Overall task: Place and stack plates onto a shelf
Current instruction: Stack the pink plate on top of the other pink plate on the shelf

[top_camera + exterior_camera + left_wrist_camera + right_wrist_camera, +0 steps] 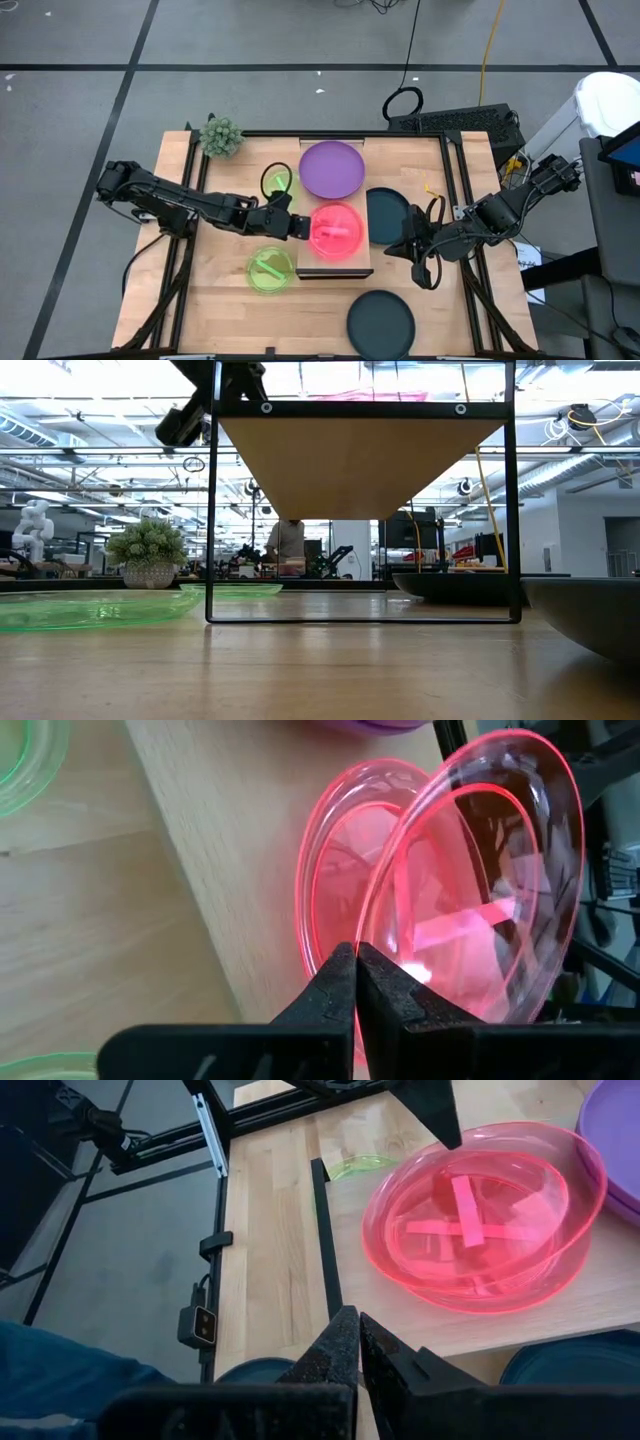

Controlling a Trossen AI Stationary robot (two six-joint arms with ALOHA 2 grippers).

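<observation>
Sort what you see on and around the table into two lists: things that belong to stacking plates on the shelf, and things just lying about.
Part of the job:
shelf
purple plate
pink plates
green plates
dark teal plates
left gripper, fingers shut on the rim of a tilted pink plate
right gripper, fingers shut, holding nothing

Just lying about:
small plant
keyboard

One camera looks straight down on my worktop (230,310); another sits level at its surface. My wrist cameras peer close past each gripper, both sharing the pink plates (480,1215).
</observation>
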